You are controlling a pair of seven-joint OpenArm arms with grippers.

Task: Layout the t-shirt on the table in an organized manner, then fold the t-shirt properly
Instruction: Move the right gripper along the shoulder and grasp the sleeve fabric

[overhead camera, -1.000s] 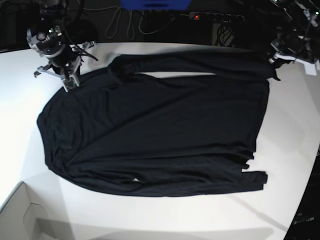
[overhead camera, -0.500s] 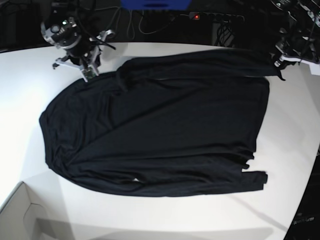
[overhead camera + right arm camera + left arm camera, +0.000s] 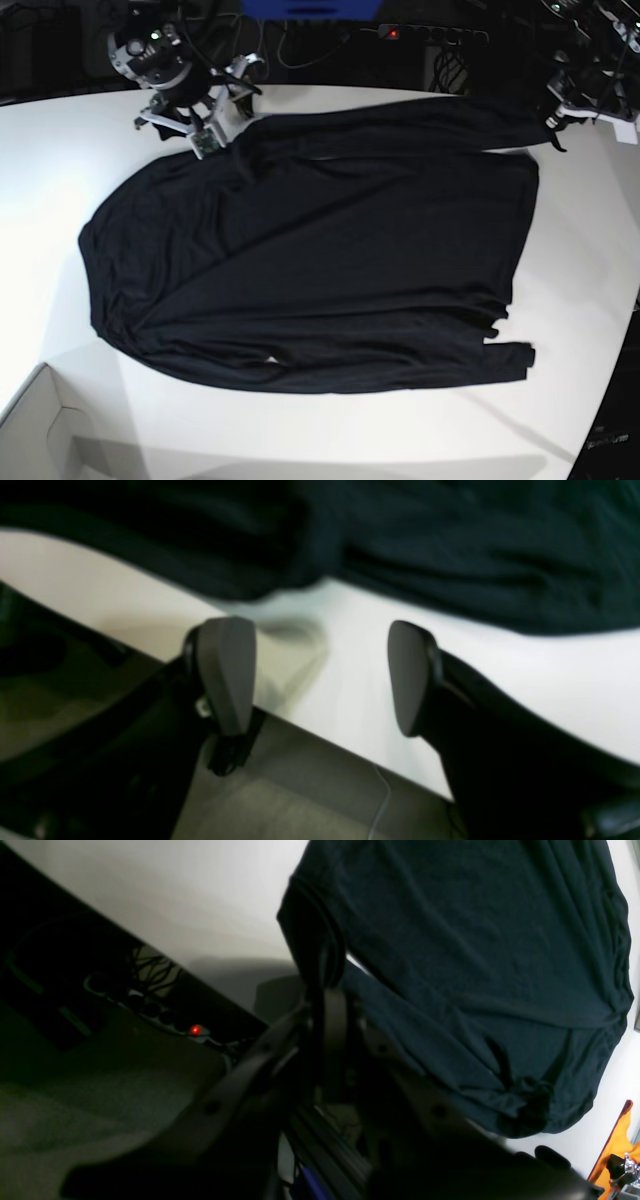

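Since the earlier frames, the right claw [image 3: 222, 127] has slid from the left edge toward the upper middle of the overhead picture and spread wide. Its two fingers [image 3: 225, 672] now stand well apart over bare white surface [image 3: 300, 430], empty, just beside the shirt's collar end. A black long-sleeved shirt [image 3: 310, 260] lies spread across the middle of the surface, body mostly flat, one sleeve stretched along the top edge and the other along the bottom. At the upper right, the left claw [image 3: 325, 990] is clamped narrow on a pinch of the shirt's fabric, as before.

Likely trouble: the top sleeve sits near the surface's far edge, so a pull from the left claw could drag it over. Wrinkles near the collar may bunch if the right claw regrips carelessly.
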